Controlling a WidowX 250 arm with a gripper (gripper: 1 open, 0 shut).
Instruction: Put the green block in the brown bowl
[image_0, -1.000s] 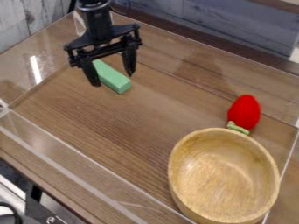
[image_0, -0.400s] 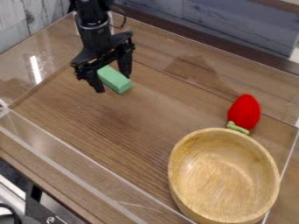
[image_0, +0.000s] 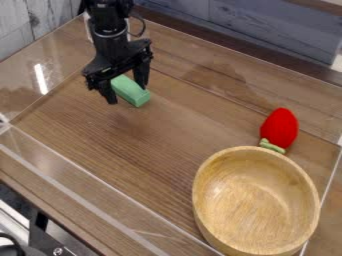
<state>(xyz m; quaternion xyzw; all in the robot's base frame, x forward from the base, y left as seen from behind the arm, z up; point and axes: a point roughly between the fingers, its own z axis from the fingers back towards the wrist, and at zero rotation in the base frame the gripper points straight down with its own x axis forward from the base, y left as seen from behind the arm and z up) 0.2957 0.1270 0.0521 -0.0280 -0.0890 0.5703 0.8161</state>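
the black robot hand (image_0: 120, 85) hangs over the upper left part of the dark wood-grain table (image_0: 147, 170), pointing nearly straight down with a slight tilt. its two black fingers (image_0: 104, 90) stand spread wide apart, so the hand is open and grips nothing. the small flat mid-green rectangular block (image_0: 131, 93) lies on the table right between those fingers, one finger on its left side and the other at its upper right; whether either finger touches the block cannot be told from this view. the block lies at a slant, its long side running from upper left to lower right, and its lower right end sticks out past the fingers.

the large round light-brown wooden bowl (image_0: 257, 205) with a thick rim sits at the lower right of the table, well apart from the block and the hand. just beyond its upper right rim rests a red strawberry-shaped toy (image_0: 278, 127) with a bit of green at its lower end, close to the bowl.

a clear plastic wall (image_0: 80, 185) runs along the near edge of the table.
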